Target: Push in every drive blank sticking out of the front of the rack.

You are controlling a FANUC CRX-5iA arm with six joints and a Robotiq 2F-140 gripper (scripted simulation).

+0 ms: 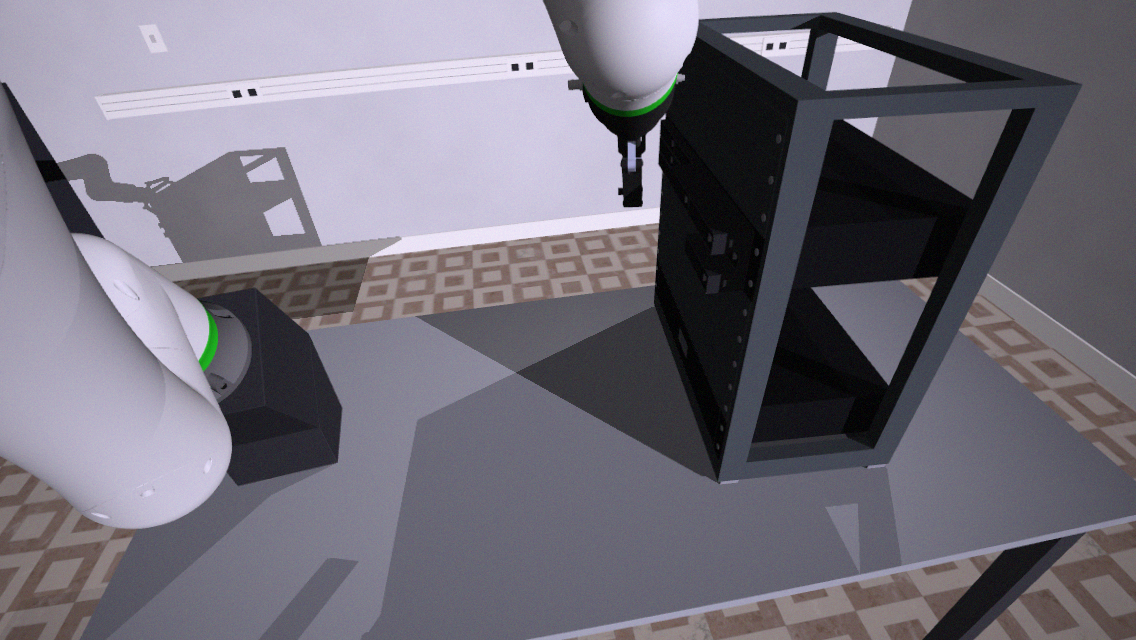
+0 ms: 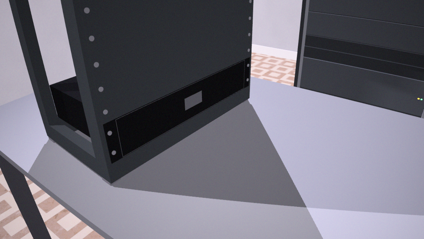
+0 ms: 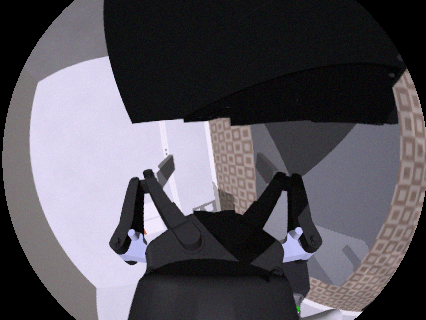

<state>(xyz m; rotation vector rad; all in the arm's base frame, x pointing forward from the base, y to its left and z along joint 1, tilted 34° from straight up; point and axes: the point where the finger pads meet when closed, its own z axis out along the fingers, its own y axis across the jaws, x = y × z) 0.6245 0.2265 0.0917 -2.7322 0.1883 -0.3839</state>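
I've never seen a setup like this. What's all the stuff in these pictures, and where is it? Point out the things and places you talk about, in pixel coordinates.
Open-sided metal rack: one, dark grey, standing on the table (image 1: pixel 804 262) (image 2: pixel 86 98)
Protruding drive blanks: two visible, dark with grey ends, rack front (image 1: pixel 717 241)
Flat-topped table: one, grey, under the rack (image 1: pixel 508 508) (image 2: pixel 341 142)
Tall equipment cabinet: one, dark, beyond the table (image 2: pixel 355 80)
Long outlet strip: one, white, on the wall (image 1: pixel 357 79)
Patterned tile floor: one, brown and cream, below (image 1: pixel 492 266) (image 2: pixel 273 69)
Jointed arm: one, white with green rings, left and upper middle (image 1: pixel 103 381)
Two-fingered tool: one, black, open, beside the rack front (image 1: pixel 631 194) (image 3: pixel 215 175)

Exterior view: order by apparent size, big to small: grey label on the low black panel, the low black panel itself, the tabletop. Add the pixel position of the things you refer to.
1. Tabletop (image 1: pixel 508 508) (image 2: pixel 237 219)
2. Low black panel (image 2: pixel 154 118)
3. Grey label (image 1: pixel 683 342) (image 2: pixel 193 100)
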